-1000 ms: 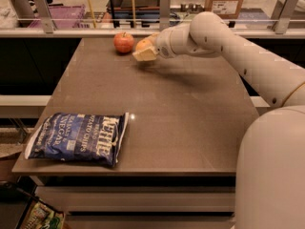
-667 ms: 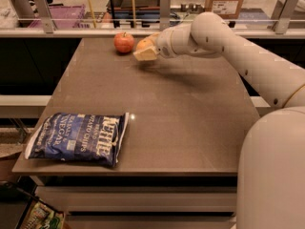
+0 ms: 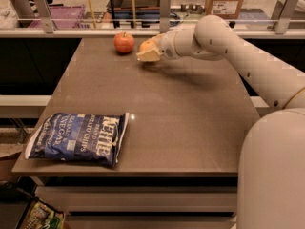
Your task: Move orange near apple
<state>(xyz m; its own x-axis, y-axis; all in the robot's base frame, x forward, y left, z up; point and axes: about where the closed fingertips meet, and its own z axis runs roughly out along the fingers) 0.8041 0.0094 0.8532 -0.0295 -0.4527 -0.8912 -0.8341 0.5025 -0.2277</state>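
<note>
Right now I see my gripper over the far end of the table, clamped on the orange. That fruit sits just right of the apple, near but not touching.

A flat brown table carries three things. A red apple with a short stem stands near the far edge. Just to its right, not touching, is the orange, clasped by the gripper low over the tabletop; whether the orange rests on the surface is unclear. A blue bag of chips lies flat at the near left corner, well apart from both fruits.
</note>
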